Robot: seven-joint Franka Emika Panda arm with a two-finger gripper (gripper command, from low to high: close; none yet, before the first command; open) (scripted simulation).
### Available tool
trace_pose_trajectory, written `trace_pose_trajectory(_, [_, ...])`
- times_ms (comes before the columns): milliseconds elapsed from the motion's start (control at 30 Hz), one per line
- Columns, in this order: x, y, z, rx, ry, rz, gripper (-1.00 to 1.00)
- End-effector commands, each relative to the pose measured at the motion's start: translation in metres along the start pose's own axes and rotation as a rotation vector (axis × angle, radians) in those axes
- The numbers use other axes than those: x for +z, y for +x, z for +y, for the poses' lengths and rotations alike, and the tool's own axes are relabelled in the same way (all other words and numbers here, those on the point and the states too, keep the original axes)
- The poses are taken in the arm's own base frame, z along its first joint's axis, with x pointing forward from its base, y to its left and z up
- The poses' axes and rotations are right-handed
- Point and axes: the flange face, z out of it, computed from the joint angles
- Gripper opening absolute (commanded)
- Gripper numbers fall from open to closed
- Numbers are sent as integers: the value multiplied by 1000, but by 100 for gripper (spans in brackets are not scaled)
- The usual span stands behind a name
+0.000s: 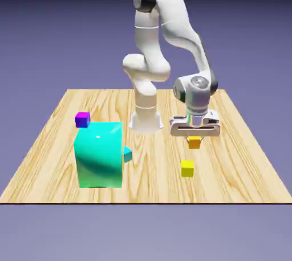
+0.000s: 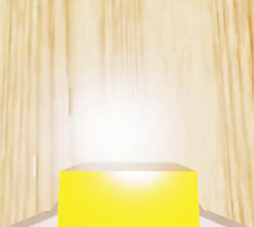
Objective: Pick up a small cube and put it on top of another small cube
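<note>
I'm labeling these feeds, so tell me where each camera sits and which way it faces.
Exterior view: across the wooden table from the arm, raised, facing it and looking down over the tabletop; base, whole arm and gripper show.
Hand view: on the hand, looking along the gripper at the wood; only slivers of its fingers show, at the bottom edge.
Shared: the wood and the held cube, orange outside, yellow-looking in the hand view.

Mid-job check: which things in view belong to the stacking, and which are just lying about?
Job:
- orange cube, in the pincer
- yellow cube, probably the base, being nearest; the pictures don't settle it

Lying about, it seems:
- purple cube
- large teal-green block
- small cyan block, partly hidden
</note>
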Motion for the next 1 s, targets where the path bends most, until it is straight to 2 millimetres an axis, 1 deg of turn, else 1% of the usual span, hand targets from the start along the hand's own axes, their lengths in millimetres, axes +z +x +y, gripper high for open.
trace_pose_trajectory(0, [-2, -2, 2, 33, -4, 5, -100])
trace_pose_trajectory(567, [-25, -62, 17, 646, -37, 80, -100])
trace_pose_trajectory(633, [-25, -63, 17, 655, -37, 81, -100])
trace_pose_trajectory(833, [44, -62, 22, 655, -38, 81, -100])
trace_pose_trajectory(867, [44, -62, 22, 655, -38, 81, 100])
trace_pose_trajectory(900, [44, -62, 22, 655, -38, 81, 100])
trace_pose_trajectory(967, [21, -64, 21, 656, -38, 79, 100])
